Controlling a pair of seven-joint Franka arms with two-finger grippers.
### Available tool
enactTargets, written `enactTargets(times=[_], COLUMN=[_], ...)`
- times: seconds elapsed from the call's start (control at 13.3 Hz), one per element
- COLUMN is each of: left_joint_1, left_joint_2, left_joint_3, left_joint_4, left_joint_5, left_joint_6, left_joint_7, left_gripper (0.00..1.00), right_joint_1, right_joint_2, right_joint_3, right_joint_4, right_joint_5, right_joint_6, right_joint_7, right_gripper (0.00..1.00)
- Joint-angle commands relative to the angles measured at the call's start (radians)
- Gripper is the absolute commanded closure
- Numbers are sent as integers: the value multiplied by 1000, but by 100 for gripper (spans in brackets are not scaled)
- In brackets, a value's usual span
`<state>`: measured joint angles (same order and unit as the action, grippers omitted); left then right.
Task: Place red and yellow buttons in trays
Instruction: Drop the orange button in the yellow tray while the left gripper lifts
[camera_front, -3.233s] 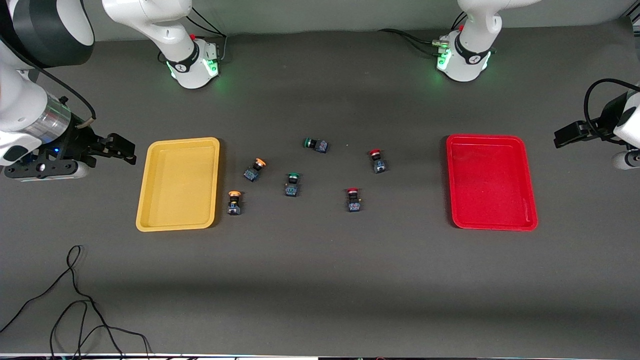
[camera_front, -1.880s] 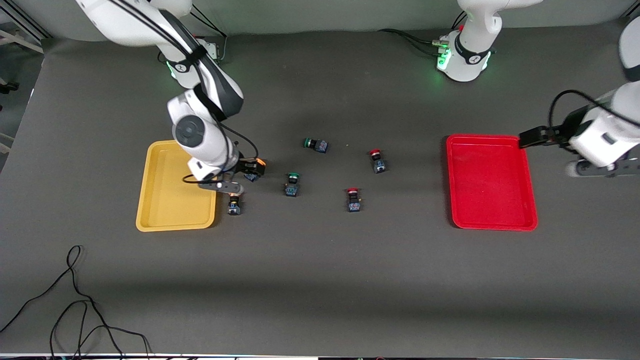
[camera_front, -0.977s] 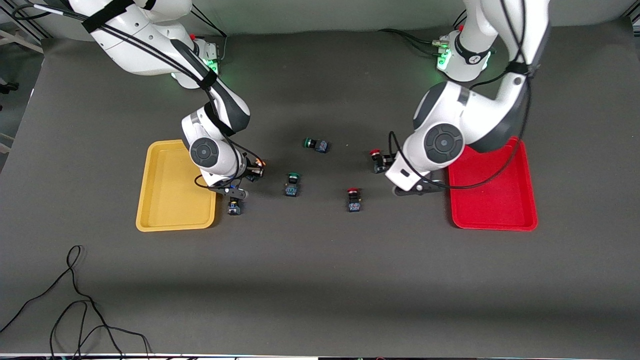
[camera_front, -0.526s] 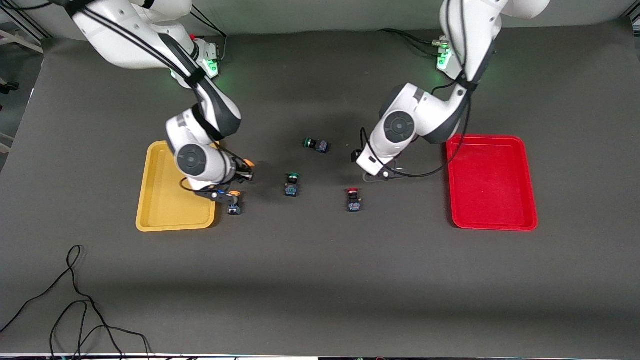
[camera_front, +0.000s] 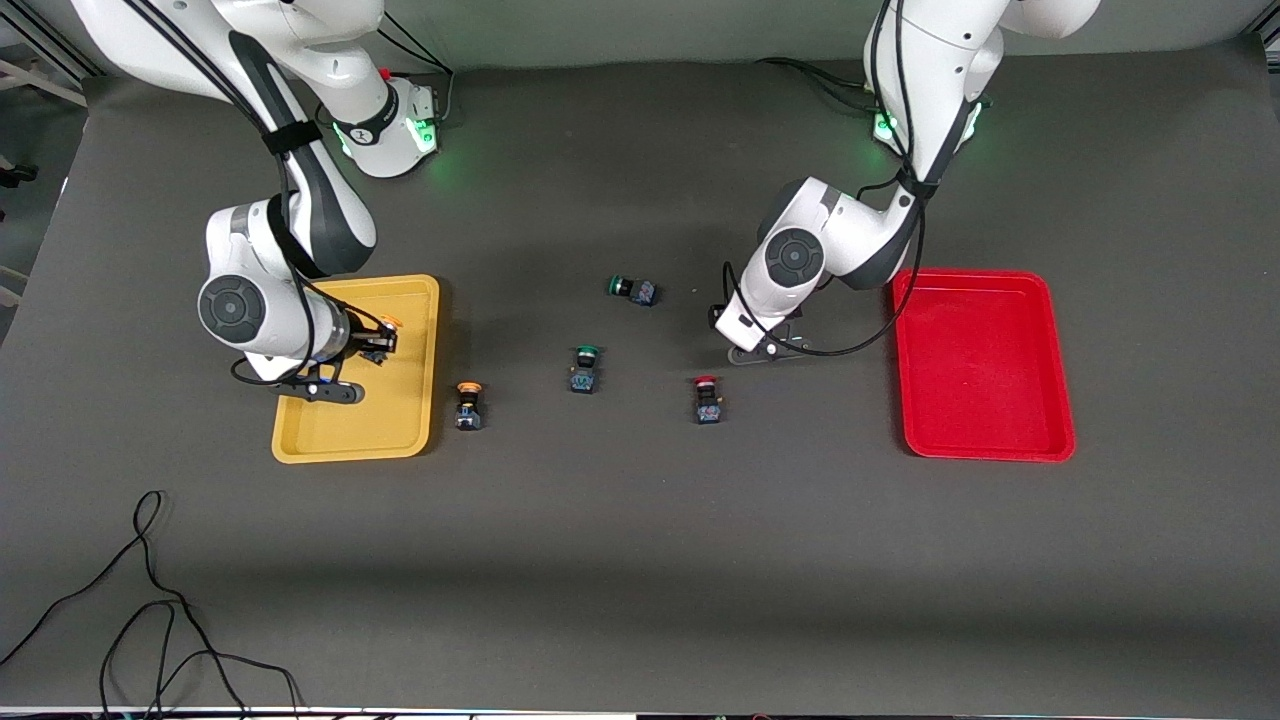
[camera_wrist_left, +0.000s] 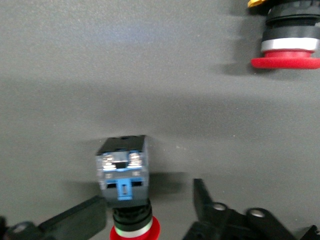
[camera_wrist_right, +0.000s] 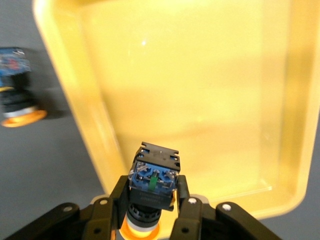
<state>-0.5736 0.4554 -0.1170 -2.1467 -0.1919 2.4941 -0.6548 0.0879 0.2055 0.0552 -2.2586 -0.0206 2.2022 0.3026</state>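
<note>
Right gripper (camera_wrist_right: 150, 202) hangs over the yellow tray (camera_front: 405, 420), fingers closed on 1 yellow button (camera_wrist_right: 152, 177), presumably carried there for release. Left gripper (camera_wrist_left: 150, 212) sits low at a red button (camera_wrist_left: 125, 175), fingers apart and flanking its body, not yet closed. 1 loose yellow button (camera_front: 468, 403) and 1 loose red button (camera_front: 707, 398) lie between the trays; the red tray (camera_front: 1055, 440) holds nothing.

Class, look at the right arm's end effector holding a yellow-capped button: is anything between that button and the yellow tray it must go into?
Nothing visible. The right end effector grips the yellow-capped button directly over the yellow tray, whose floor beneath it is bare.
</note>
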Motion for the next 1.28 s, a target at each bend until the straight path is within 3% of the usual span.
enactTargets(times=[0.0, 0.15, 0.38, 0.68, 0.83, 0.98, 1.2], left_joint_1=[-9, -6, -2, 41, 130, 234, 401], left_joint_2=[2, 0, -27, -122, -210, -285, -313], left_joint_3=[10, 8, 14, 57, 66, 66, 68], left_joint_4=[-12, -12, 10, 155, 194, 188, 153], left_joint_5=[-4, -4, -4, -3, 17, 104, 196], left_joint_6=[28, 25, -17, -379, -545, -644, -676], left_joint_7=[17, 15, 6, 18, 111, 232, 416], left_gripper=[72, 100, 100, 100, 100, 100, 100], right_joint_1=[15, 16, 18, 16, 15, 13, 12], right_joint_2=[6, -23, -83, -199, -228, -233, -236], right_joint_3=[-17, -17, -14, -20, -23, -35, -58], right_joint_4=[-44, -33, 83, 250, 322, 391, 462], right_joint_5=[-4, -2, 10, 10, 22, 88, 91], right_joint_6=[62, 24, -96, -177, -249, -333, -344], right_joint_7=[-40, -28, -22, -39, -113, -158, -246], right_gripper=[1, 0, 0, 0, 0, 0, 0])
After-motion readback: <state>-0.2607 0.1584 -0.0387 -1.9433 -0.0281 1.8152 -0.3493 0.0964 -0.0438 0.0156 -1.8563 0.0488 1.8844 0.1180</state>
